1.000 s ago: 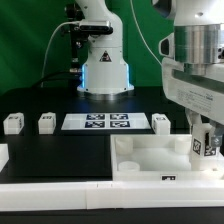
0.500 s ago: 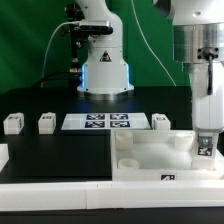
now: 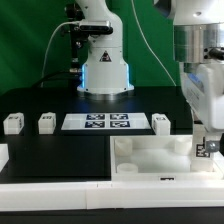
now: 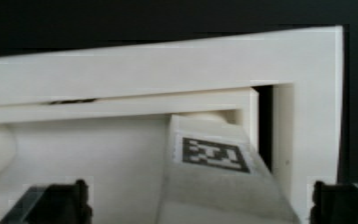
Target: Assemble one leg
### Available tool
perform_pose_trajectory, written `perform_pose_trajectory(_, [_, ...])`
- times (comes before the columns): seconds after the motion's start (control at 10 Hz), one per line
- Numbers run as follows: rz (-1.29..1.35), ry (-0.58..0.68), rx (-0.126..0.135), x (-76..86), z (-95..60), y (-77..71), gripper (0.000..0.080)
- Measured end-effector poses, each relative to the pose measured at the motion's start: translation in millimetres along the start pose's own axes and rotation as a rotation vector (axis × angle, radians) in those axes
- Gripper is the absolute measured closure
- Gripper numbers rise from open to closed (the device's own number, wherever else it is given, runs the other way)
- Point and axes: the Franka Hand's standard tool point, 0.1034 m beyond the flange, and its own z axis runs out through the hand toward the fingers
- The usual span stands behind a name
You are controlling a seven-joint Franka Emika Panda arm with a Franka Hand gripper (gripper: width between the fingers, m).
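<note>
My gripper (image 3: 211, 150) hangs over the near corner of the white tray-like part (image 3: 150, 157) on the exterior view's right. It is open around the leg (image 3: 212, 147), a small white block with a black-and-white tag. The leg stands about upright, low inside the tray's corner. In the wrist view the leg (image 4: 229, 165) lies between my two dark fingertips (image 4: 62, 203), close to the tray's inner corner wall (image 4: 286, 110). My gripper (image 4: 202, 205) points down at it. Whether the leg touches the tray floor is hidden.
Three more small white legs stand on the black table, two (image 3: 13, 123) (image 3: 46, 122) at the exterior view's left and one (image 3: 160, 122) behind the tray. The marker board (image 3: 97, 122) lies between them. The robot base (image 3: 105, 75) stands behind.
My gripper has turned about its vertical axis.
</note>
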Motion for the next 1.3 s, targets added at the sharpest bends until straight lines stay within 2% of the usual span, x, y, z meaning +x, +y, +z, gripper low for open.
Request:
perform_pose_trajectory(0.9, [-1.04, 0.014, -0.012, 1.1, 0.6, 0.8, 0.0151])
perform_pose_trajectory(1.3, [-1.505, 0.033, -0.034, 6.7, 0.3, -0.1, 0.0151])
